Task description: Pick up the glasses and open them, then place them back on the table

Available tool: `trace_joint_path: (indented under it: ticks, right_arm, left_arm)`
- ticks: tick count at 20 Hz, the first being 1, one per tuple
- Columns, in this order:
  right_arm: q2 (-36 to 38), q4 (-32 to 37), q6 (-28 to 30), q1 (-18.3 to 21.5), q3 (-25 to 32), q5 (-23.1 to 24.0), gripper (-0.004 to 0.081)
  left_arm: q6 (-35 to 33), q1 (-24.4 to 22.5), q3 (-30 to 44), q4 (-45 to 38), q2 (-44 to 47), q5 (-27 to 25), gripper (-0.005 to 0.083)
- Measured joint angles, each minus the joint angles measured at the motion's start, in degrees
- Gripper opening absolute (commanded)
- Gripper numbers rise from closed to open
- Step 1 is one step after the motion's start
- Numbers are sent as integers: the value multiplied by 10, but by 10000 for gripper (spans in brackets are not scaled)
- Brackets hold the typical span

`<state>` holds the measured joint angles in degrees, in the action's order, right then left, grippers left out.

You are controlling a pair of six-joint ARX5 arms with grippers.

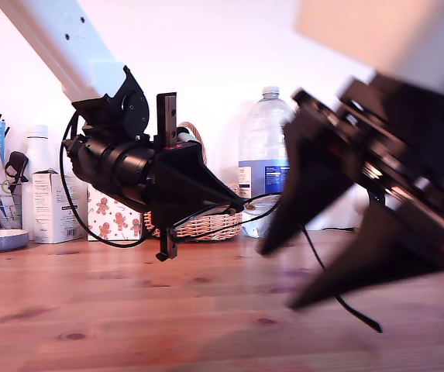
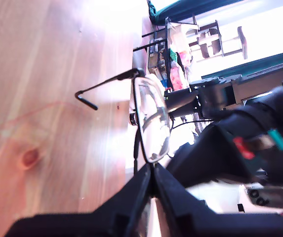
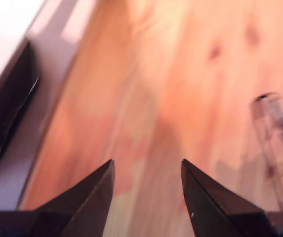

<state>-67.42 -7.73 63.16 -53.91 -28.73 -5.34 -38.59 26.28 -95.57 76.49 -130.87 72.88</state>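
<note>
The glasses [image 2: 150, 121], thin black wire with clear rectangular lenses, hang above the grainy wooden table [image 2: 42, 98], pinched in my first gripper [image 2: 151, 174] (one temple swung out). My second gripper [image 3: 146, 170] gapes wide, holding nothing.

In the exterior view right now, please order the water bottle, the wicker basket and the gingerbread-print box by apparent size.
1. Water bottle, tallest.
2. Gingerbread-print box and wicker basket: unsure, because the arm hides much of both.

Both arms: white boxy upper links w/ small dark screw holes, black wrist housings. My first gripper [image 1: 235, 205] & my second gripper [image 1: 283, 275]: black tapered wedge fingers. Thin black cables loop underneath; red/teal bits on one wrist.
</note>
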Motion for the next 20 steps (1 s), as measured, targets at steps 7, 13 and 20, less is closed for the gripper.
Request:
trace_joint_path:
  ticks: [7,13,20]
  right_arm:
    - [0,69,-47,-19,0,82,385]
    - [0,125,-13,-20,0,195,364]
    - [0,154,45,11,0,223,362]
  left_arm:
    - [0,-16,0,-1,0,-8,-21]
    - [0,-17,0,12,0,-11,-21]
    - [7,-17,0,13,0,-42,-21]
